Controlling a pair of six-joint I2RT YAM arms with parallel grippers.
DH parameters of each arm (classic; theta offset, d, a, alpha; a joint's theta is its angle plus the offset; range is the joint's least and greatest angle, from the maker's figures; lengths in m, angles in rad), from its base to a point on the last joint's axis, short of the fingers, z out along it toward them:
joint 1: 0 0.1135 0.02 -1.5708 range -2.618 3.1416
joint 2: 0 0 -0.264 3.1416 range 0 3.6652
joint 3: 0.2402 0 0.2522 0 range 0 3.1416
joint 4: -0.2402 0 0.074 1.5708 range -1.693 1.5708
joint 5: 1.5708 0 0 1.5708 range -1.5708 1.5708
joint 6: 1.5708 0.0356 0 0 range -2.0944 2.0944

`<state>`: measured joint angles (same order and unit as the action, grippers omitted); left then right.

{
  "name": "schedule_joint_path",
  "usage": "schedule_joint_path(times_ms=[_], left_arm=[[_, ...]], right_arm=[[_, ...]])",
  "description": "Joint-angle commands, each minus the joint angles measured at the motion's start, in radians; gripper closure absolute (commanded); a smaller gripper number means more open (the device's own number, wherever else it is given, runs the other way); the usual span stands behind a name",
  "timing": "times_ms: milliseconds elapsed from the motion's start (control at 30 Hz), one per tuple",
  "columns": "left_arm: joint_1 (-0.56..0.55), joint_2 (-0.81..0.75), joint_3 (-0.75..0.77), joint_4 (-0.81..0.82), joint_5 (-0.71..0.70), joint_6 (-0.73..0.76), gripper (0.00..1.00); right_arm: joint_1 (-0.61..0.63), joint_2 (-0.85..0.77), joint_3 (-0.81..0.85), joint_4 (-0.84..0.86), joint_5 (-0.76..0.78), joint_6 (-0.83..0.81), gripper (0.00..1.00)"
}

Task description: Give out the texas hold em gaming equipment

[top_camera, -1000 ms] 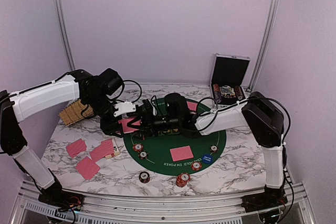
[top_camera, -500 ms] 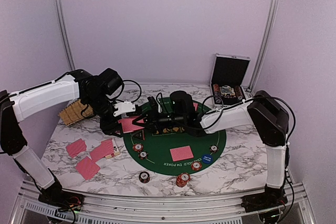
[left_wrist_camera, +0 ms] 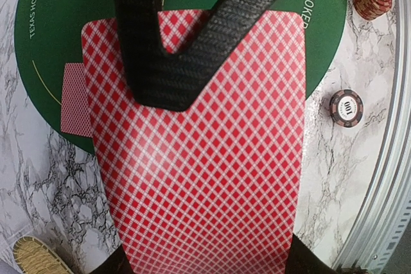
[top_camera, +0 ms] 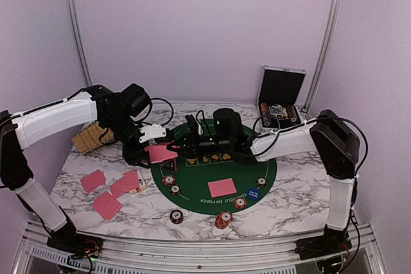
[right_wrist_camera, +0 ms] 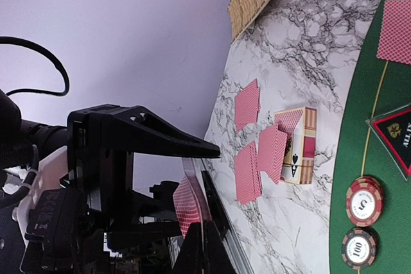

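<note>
My left gripper is shut on pink-red-backed playing cards and holds them above the left edge of the green mat. The top card fills the left wrist view. My right gripper is shut on the far end of that card, which shows edge-on between its tips in the right wrist view. Its black fingers cross the card's top. Striped chips and a blue disc lie on the mat. A black triangular marker lies there too.
Three cards and a card box lie at the front left. Cards lie on the mat. Chips stand near the front edge. The straw basket is at the left. The silver case is at the back right.
My right gripper has drawn back to the right, away from the left gripper. More of the held card now shows between them. The left arm has stayed put.
</note>
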<state>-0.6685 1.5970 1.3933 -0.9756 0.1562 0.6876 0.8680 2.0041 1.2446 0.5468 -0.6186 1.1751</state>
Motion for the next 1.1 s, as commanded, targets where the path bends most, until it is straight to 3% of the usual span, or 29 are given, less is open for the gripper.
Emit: schedule_joint_path(times_ms=[0, 667, 1067], left_arm=[[0.001, -0.006, -0.008, -0.043, 0.007, 0.001, 0.38], [0.003, -0.019, -0.033, -0.042, -0.019, 0.01, 0.37], [0.003, -0.026, -0.039, -0.043, -0.009, 0.003, 0.37]], right_arm=[[-0.019, -0.041, -0.012, -0.021, 0.019, -0.009, 1.0], [-0.154, -0.062, -0.086, 0.006, -0.03, -0.012, 1.0], [-0.167, 0.299, 0.282, -0.072, -0.012, -0.062, 1.0]])
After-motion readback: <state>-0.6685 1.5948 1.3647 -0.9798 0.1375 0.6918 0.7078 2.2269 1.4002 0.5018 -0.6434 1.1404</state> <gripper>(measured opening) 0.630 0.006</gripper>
